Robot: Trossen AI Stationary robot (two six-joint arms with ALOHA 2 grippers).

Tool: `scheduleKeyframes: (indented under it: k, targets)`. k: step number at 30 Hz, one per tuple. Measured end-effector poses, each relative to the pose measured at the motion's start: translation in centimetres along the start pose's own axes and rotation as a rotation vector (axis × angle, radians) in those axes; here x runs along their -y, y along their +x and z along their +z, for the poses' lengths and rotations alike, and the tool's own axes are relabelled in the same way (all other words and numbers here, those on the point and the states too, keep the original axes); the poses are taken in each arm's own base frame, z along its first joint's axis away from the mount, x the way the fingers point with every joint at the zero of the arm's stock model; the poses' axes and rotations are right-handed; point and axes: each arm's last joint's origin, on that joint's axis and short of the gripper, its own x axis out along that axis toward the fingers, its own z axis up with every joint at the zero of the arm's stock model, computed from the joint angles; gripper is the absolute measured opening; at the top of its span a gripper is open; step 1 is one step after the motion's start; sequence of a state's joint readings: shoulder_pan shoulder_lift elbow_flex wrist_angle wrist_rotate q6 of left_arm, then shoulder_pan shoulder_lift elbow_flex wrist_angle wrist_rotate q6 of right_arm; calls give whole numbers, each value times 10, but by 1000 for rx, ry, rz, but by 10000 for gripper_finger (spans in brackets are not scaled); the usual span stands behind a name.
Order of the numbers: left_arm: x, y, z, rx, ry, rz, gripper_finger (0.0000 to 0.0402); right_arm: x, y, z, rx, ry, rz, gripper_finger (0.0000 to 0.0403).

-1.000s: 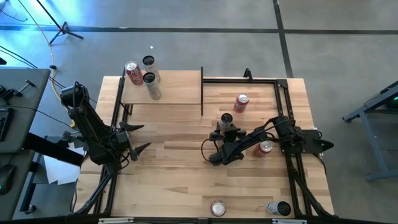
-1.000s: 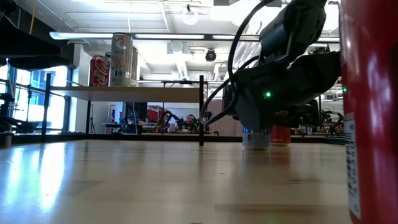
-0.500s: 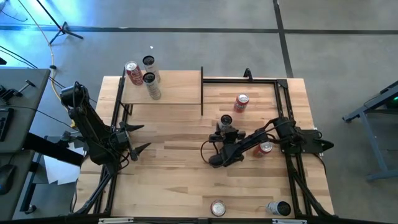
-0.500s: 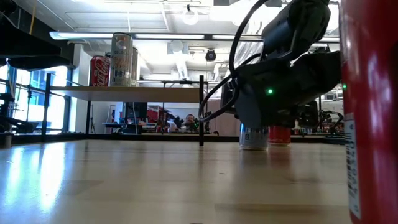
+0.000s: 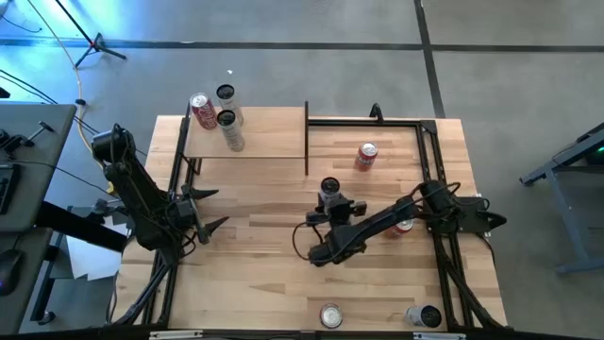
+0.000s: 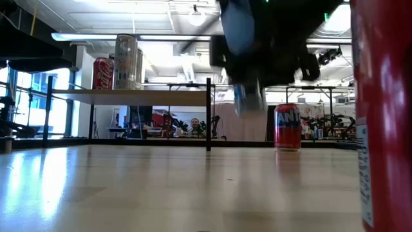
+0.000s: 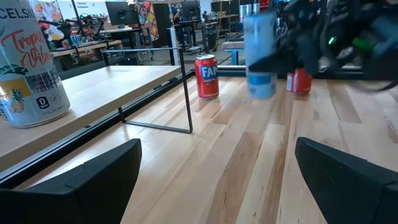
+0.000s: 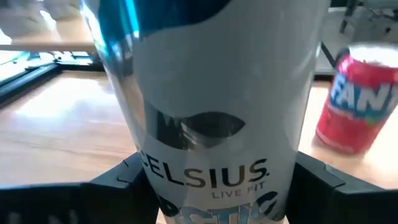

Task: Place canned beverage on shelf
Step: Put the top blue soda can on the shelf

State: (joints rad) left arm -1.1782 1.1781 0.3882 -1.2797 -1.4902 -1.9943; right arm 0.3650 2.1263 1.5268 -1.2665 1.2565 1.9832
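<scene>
**Can's off the desk, shelf not reached yet**

Holding a tall silver-and-blue can (image 5: pixel 329 190) clear of the desk (image 5: pixel 255 274), the right end effector (image 5: pixel 336 202) has its fingers closed tight on both sides of it. In the low view the can (image 6: pixel 248 98) hangs blurry with a gap between its bottom and the wood. The right wrist view is basically all can (image 8: pixel 211 106), "CELSIUS" printed across it, dark fingers (image 8: pixel 118 180) hugging it low down.

The shelf (image 5: pixel 274 132) sits at the far left part of the desk, a pale board with thin black posts. It already has three cans on it: a red one (image 5: pixel 200 110) at the far left corner and two tall ones (image 5: pixel 228 128) right beside it. The held can is near the middle of the desk, off to the right of the shelf and nearer the front.

A red soda can (image 5: pixel 365 156) stands on the desk farther back, to the right of the held one. Two more cans (image 5: pixel 330 315) sit by the front edge.

The left end effector (image 5: pixel 209 210) waits at the left side of the desk, fingers spread wide, gripping nothing.
</scene>
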Motion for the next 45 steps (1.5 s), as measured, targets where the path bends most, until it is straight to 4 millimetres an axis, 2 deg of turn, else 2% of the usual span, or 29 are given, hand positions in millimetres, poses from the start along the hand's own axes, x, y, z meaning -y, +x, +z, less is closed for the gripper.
scheduleKeyframes:
  k: [6,11,16,22,28,34,45]
  targets:
    - [0,0,0,0,0,0,400,-23,-20,40,58,-66,62,237]
    - [0,0,0,0,0,0,400,-39,-27,69,61,-116,84,237]
    - [0,0,0,0,0,0,400,-52,-24,90,78,-131,91,237]
    - [0,0,0,0,0,0,400,-71,-11,107,89,-161,100,237]
    - [0,0,0,0,0,0,400,-93,12,127,54,-200,147,237]
    - [0,0,0,0,-1,0,400,-111,47,143,44,-199,259,237]
    - [0,0,0,0,0,0,400,-111,118,148,140,-79,420,237]
